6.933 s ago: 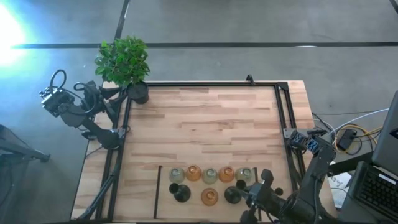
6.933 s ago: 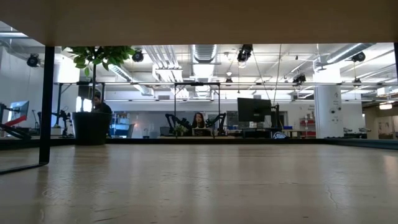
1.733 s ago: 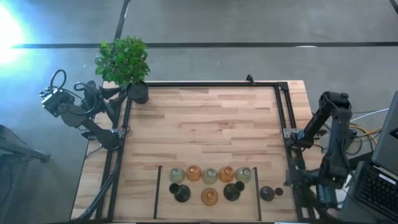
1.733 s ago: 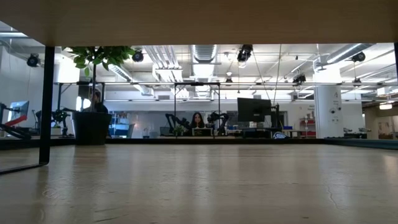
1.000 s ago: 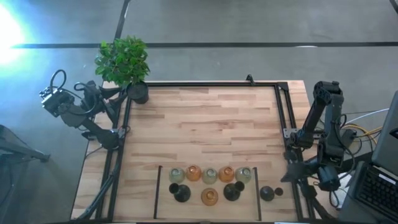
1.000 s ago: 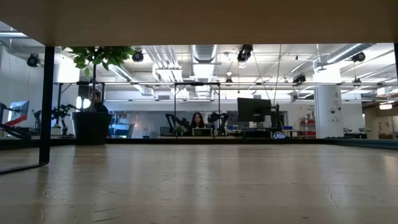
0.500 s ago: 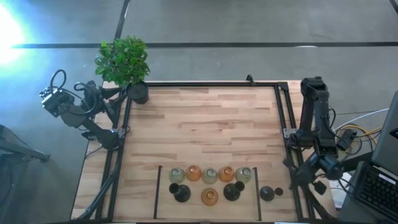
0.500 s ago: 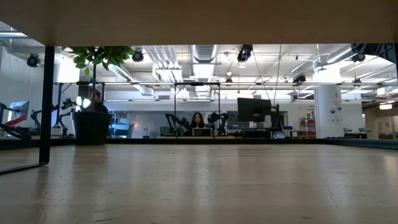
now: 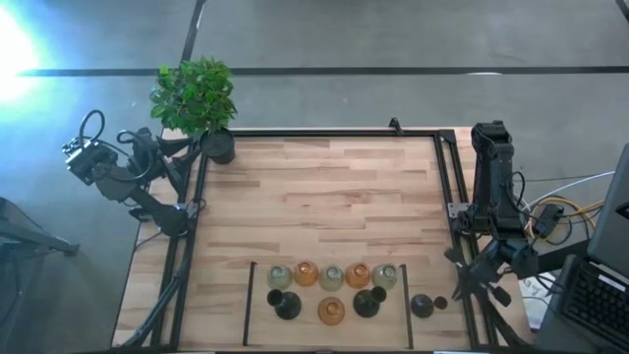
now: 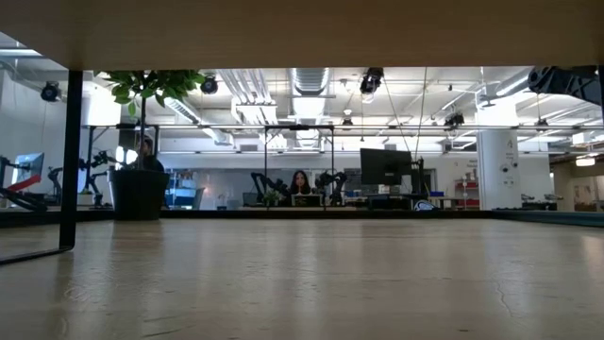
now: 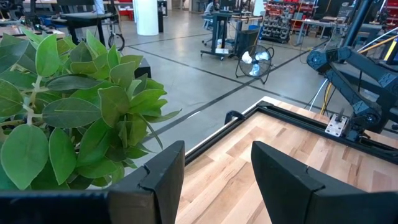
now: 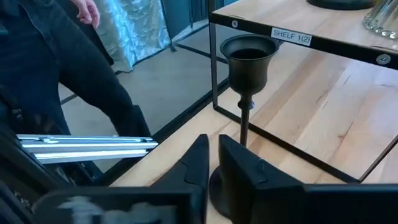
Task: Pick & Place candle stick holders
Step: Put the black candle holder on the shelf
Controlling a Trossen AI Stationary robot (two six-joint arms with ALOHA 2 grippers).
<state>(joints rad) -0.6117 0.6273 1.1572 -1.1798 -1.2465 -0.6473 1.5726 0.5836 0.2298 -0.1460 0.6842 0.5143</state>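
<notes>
Just beyond the right tool (image 12: 213, 163), the black candle stick holder (image 12: 247, 68) has its round base hidden behind the tool's fingers (image 12: 242, 171); the person (image 12: 68, 74) is cut off.
</notes>
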